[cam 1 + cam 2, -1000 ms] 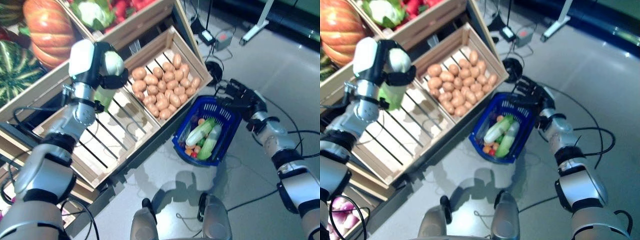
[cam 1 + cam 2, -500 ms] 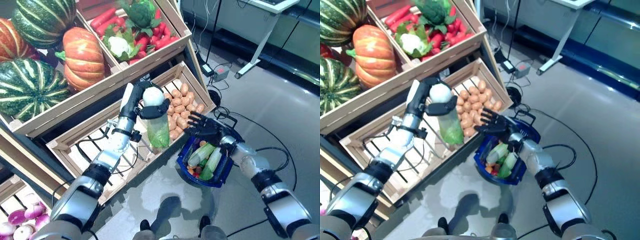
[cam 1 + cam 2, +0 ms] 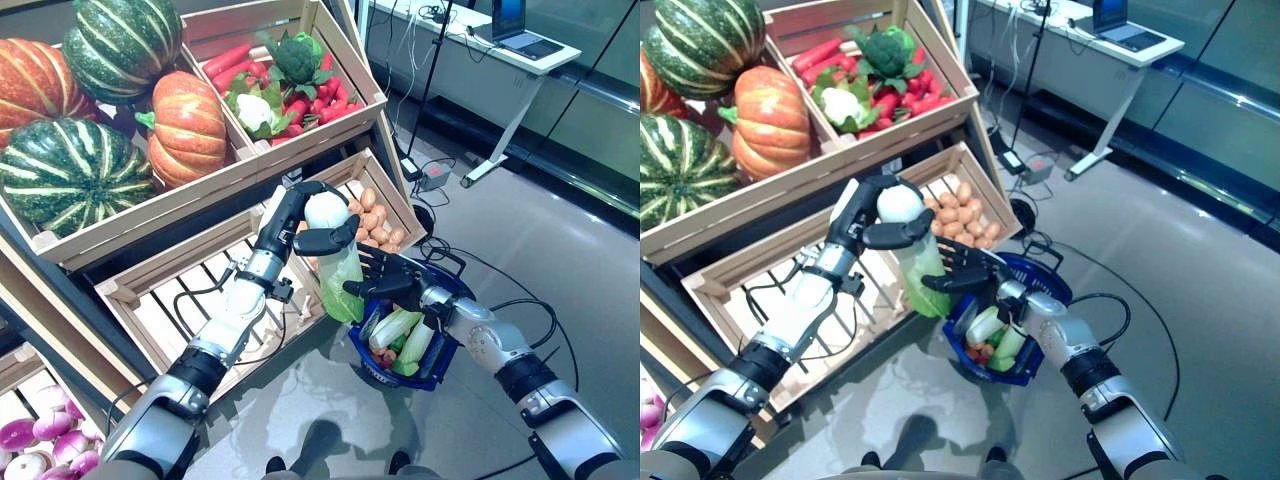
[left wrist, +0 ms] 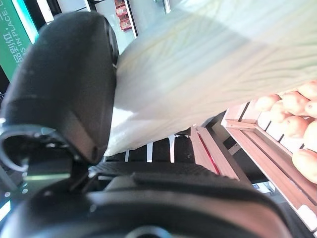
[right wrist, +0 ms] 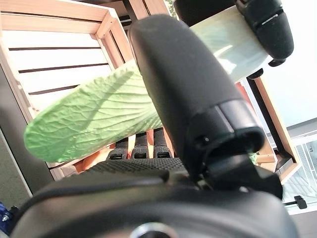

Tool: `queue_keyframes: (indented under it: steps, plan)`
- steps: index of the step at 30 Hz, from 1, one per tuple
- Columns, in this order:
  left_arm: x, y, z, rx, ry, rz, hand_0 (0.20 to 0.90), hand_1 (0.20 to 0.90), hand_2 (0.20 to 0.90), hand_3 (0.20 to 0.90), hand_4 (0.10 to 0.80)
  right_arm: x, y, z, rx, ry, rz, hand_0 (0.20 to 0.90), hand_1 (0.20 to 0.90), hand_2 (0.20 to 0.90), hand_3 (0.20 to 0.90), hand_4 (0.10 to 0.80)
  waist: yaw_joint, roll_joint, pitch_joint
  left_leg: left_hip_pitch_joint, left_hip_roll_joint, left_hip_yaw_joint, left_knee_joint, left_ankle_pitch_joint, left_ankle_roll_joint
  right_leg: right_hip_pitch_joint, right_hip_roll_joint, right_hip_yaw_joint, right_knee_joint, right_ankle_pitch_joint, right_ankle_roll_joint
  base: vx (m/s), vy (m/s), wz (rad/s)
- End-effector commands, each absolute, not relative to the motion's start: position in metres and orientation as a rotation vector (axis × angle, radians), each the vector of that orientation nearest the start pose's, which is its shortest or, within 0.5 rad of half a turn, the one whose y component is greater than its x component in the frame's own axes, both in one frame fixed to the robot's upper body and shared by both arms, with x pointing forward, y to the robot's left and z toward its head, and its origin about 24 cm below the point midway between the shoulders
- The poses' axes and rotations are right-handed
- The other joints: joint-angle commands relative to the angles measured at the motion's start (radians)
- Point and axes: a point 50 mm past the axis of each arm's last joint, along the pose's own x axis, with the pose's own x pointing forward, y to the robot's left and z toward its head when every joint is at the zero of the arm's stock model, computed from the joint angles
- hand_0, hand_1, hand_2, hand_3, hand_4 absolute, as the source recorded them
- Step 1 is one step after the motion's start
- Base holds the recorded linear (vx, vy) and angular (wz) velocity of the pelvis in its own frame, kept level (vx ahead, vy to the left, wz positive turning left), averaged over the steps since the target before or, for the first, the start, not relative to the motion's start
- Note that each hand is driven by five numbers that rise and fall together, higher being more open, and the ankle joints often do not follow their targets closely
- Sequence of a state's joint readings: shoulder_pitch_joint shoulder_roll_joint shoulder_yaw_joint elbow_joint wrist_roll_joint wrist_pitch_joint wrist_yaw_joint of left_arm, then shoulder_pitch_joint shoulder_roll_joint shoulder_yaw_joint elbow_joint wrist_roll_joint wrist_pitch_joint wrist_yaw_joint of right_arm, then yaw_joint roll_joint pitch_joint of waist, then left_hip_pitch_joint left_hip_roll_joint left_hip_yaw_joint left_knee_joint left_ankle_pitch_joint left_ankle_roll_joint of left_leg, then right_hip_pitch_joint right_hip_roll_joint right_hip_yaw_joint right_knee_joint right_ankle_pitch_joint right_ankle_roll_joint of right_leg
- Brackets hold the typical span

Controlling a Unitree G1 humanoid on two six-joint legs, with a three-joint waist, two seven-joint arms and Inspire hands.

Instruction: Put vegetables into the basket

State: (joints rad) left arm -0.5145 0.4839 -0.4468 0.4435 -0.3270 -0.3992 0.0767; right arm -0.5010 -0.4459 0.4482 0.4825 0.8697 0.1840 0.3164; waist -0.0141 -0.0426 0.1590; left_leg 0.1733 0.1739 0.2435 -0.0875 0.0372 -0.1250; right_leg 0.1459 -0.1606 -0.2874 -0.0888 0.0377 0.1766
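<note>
I judge the cabbage [image 3: 335, 270] light, leafy, bruisable: left hand [image 3: 305, 215] clasps its firm white end, right hand [image 3: 385, 278] spread beneath, by the basket [image 3: 440, 362].

A tiered wooden stand [image 3: 70, 235] holds crates of pumpkins [image 3: 185, 125] at 10 o'clock and potatoes [image 3: 375, 212]; grey floor [image 3: 560, 250] fills 3 o'clock.

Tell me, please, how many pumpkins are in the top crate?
4: a striped green one at the back, a red-orange one far left, a green one in front, an orange one rightmost. Others may be hidden.
</note>
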Motion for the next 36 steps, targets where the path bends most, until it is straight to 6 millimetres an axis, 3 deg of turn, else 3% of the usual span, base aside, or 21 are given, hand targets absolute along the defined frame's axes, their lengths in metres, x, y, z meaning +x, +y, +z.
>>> queue_keyframes:
  steps: [1, 10, 23, 24, 25, 26, 36]
  plan:
    - [0.332, 0.125, 0.155, 0.103, -0.556, -0.346, 0.3, 0.3, 0.3, 0.3, 0.4, 0.323, -0.097, 0.066, 0.297, 0.216, 0.78, 0.9, 0.9, 0.9, 0.9, 0.8, 0.009, -0.004, -0.134, -0.052, -0.027, -0.052, 0.0, -0.018, 0.022, 0.001, -0.02, 0.014, 0.001, 0.011, -0.037, 0.04, -0.026, 0.02]
    - [0.327, 0.099, 0.153, -0.02, -0.525, -0.44, 0.3, 0.3, 0.3, 0.3, 0.4, 0.325, -0.088, 0.057, 0.207, 0.298, 0.793, 0.9, 0.9, 0.9, 0.9, 0.8, 0.02, -0.005, -0.138, -0.039, -0.029, -0.071, 0.0, -0.027, 0.023, 0.018, -0.02, 0.017, 0.001, 0.002, -0.04, 0.029, -0.008, 0.05]
    - [0.317, 0.056, 0.143, -0.276, -0.404, -0.63, 0.3, 0.3, 0.3, 0.3, 0.4, 0.333, -0.066, 0.048, 0.491, 0.423, 0.809, 0.9, 0.9, 0.9, 0.9, 0.8, 0.052, 0.001, -0.144, -0.026, -0.032, -0.099, 0.0, -0.035, 0.025, 0.039, -0.021, 0.014, 0.001, -0.005, -0.044, 0.009, 0.001, 0.04]
    - [0.317, 0.055, 0.142, -0.283, -0.4, -0.638, 0.3, 0.3, 0.3, 0.3, 0.4, 0.334, -0.065, 0.048, 0.502, 0.42, 0.805, 0.787, 0.787, 0.787, 0.787, 0.725, 0.052, 0.001, -0.144, -0.025, -0.032, -0.1, 0.0, -0.035, 0.024, 0.04, -0.021, 0.014, 0.001, -0.005, -0.044, 0.029, 0.008, 0.09]
    - [0.316, 0.052, 0.141, -0.304, -0.387, -0.652, 0.3, 0.3, 0.3, 0.3, 0.4, 0.336, -0.065, 0.051, 0.517, 0.408, 0.795, 0.422, 0.422, 0.422, 0.422, 0.482, 0.053, 0.001, -0.145, -0.024, -0.033, -0.102, 0.0, -0.036, 0.025, 0.041, -0.021, 0.015, 0.001, -0.005, -0.044, 0.028, 0.008, 0.07]
    - [0.314, 0.05, 0.14, -0.313, -0.38, -0.665, 0.3, 0.3, 0.3, 0.3, 0.4, 0.338, -0.066, 0.053, 0.53, 0.389, 0.779, 0.3, 0.3, 0.3, 0.3, 0.4, 0.054, 0.002, -0.146, -0.022, -0.033, -0.103, 0.0, -0.037, 0.025, 0.042, -0.021, 0.016, 0.001, -0.005, -0.045, 0.033, 0.009, 0.08]
    - [0.312, 0.054, 0.135, -0.293, -0.356, -0.686, 0.3, 0.3, 0.3, 0.3, 0.4, 0.342, -0.078, 0.053, 0.564, 0.372, 0.727, 0.3, 0.3, 0.3, 0.3, 0.4, 0.054, 0.003, -0.146, -0.019, -0.033, -0.103, 0.0, -0.039, 0.028, 0.042, -0.023, 0.023, 0.001, -0.002, -0.044, 0.005, 0.004, 0.01]
